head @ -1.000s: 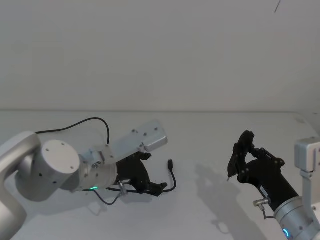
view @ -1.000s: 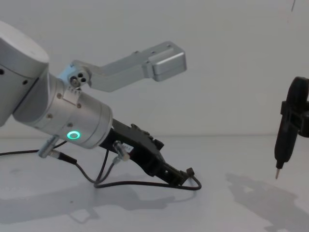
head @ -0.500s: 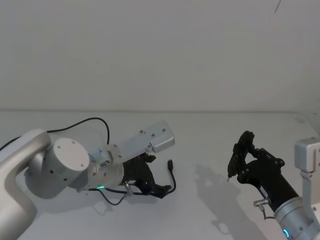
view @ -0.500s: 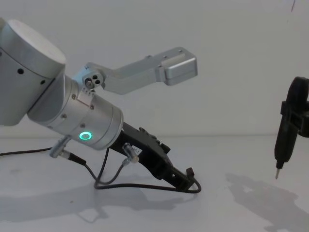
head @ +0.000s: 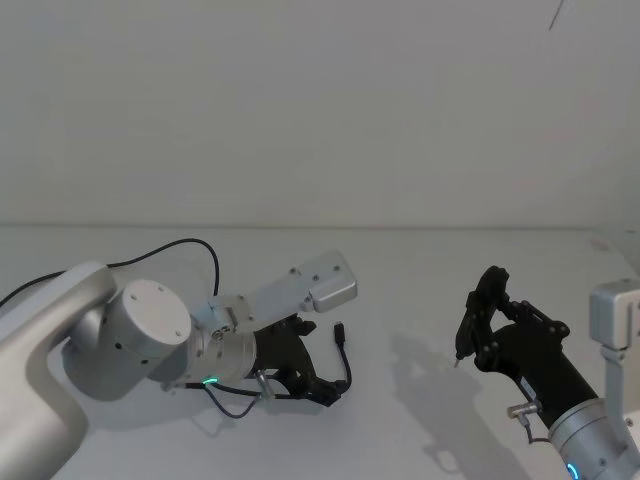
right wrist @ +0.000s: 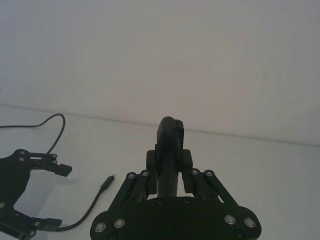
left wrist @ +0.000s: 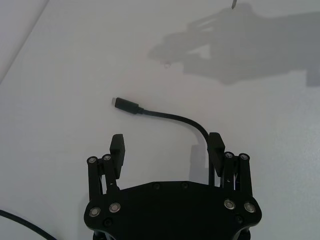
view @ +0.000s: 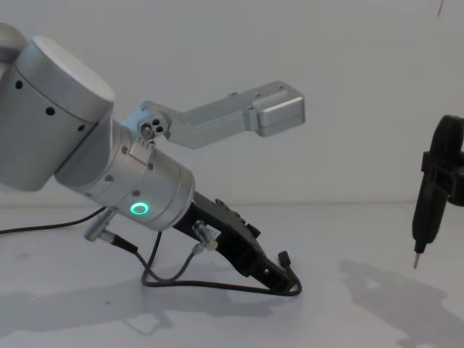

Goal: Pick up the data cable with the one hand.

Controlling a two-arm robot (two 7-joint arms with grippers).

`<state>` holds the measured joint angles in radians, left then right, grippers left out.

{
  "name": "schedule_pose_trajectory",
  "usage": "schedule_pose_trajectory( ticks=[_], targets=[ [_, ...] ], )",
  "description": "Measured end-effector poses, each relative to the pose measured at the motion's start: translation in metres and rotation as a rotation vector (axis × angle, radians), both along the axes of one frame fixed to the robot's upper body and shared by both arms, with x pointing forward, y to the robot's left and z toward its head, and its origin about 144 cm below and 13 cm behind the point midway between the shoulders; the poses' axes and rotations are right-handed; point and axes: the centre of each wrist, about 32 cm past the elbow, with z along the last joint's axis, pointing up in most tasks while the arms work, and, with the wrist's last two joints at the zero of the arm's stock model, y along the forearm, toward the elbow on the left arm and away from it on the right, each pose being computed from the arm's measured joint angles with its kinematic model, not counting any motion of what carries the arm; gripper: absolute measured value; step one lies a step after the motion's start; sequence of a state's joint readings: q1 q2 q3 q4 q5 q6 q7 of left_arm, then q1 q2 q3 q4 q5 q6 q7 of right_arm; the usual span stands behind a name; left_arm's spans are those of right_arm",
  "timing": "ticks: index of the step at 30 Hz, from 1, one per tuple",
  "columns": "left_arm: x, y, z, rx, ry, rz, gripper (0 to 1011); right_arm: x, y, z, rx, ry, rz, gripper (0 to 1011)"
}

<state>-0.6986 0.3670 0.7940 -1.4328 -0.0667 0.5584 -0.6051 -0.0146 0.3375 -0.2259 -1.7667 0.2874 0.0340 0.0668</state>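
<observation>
The data cable [head: 347, 362] lies on the white table, its small plug [head: 341, 329] pointing away from me. My left gripper [head: 322, 386] is low over the table, open, just behind the cable's bend. In the left wrist view the left gripper [left wrist: 167, 145] has its jaws spread wide; the cable [left wrist: 172, 117] curves from the plug [left wrist: 125, 105] to the inner side of one finger [left wrist: 216, 146]. From the chest the left gripper [view: 275, 274] nearly touches the table beside the cable [view: 232, 288]. My right gripper [head: 487, 325] hovers at the right, shut on a black pen-like tool [head: 468, 322].
The cable's far length [head: 185, 241] loops back toward the left behind my left arm. Black wrist wires [view: 170, 268] with silver connectors hang under the left wrist. The pen-like tool [view: 426, 210] points down above the table at the right.
My left arm has moved down and to the right, bringing the open gripper closer to the cable's bend. The right arm and its tool have not moved.
</observation>
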Motion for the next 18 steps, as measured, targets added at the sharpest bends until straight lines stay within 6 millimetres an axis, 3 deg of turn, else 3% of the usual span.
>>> schedule_pose_trajectory(
  ticks=[18],
  targets=[
    [-0.0022,-0.0048,0.0051,-0.027,-0.006,0.009,1001,0.0,0.0,0.0,0.0,0.0,0.0,279]
  ],
)
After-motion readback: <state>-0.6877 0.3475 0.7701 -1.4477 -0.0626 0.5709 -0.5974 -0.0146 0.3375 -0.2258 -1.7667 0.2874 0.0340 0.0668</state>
